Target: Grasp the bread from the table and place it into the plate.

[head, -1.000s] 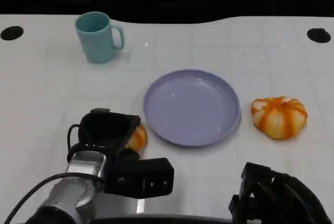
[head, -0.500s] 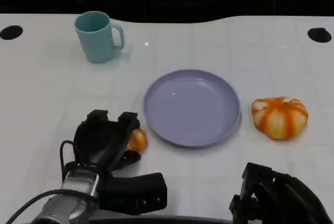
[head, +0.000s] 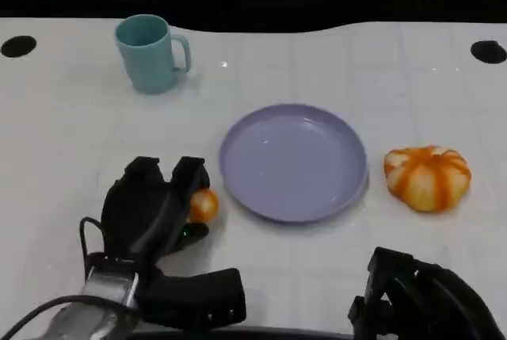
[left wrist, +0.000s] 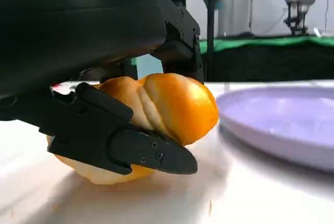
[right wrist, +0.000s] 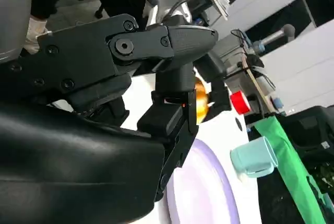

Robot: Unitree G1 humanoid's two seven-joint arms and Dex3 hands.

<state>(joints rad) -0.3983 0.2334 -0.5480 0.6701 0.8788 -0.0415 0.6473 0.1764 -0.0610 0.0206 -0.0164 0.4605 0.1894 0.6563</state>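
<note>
Bread [left wrist: 156, 114] sat in the left hand [head: 150, 209], just left of the purple plate [head: 293, 162], low over the worktop [head: 71, 142]. Doing this step well probably meant lifting enough to clear the plate's rim, carrying it rightward over the middle, then releasing gently. The fingers [left wrist: 125, 143] were closed around the roll, one beneath and others above, gripping it firmly. The right hand [head: 420, 300] waited at the near edge; its fingers were nearly closed.
</note>
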